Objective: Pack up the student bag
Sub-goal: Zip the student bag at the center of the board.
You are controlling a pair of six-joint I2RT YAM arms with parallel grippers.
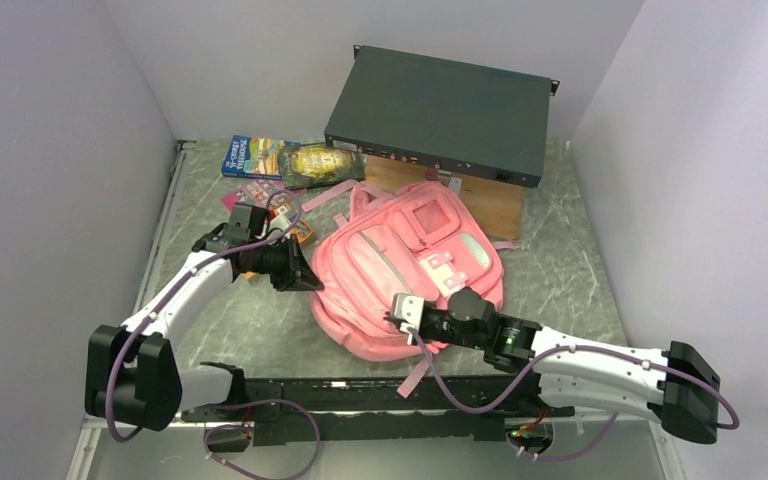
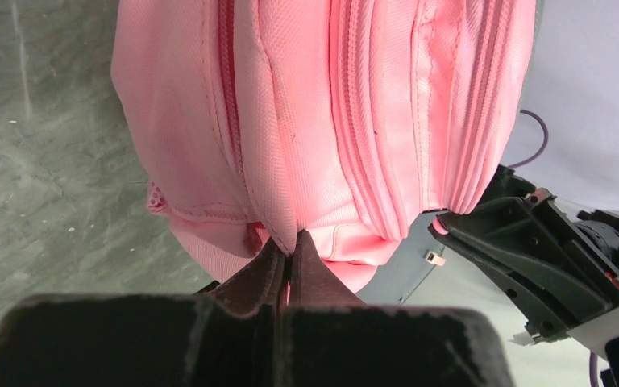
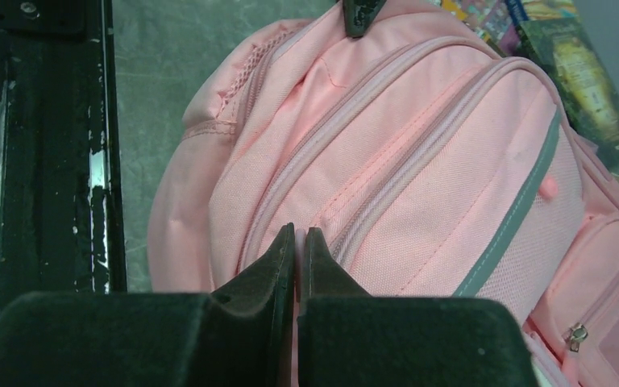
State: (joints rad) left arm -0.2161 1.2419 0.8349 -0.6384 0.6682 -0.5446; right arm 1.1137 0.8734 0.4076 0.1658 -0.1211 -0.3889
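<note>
The student bag (image 1: 410, 265) is a pink backpack lying front-up in the middle of the table, its pockets and pale zips facing up. My left gripper (image 1: 315, 284) is at the bag's left edge and is shut on a fold of its pink fabric (image 2: 292, 240). My right gripper (image 1: 400, 316) is at the bag's near end. It is shut (image 3: 300, 234) on a thin pale pink piece beside the zip lines; I cannot tell whether this is a zip pull or fabric. A pink strap (image 1: 418, 375) trails toward the front rail.
A dark flat metal box (image 1: 440, 110) rests on a wooden block (image 1: 490, 205) behind the bag. A blue book (image 1: 252, 157), a dark packet (image 1: 322, 163) and small colourful items (image 1: 300, 228) lie at the back left. A black rail (image 1: 360, 395) runs along the front edge.
</note>
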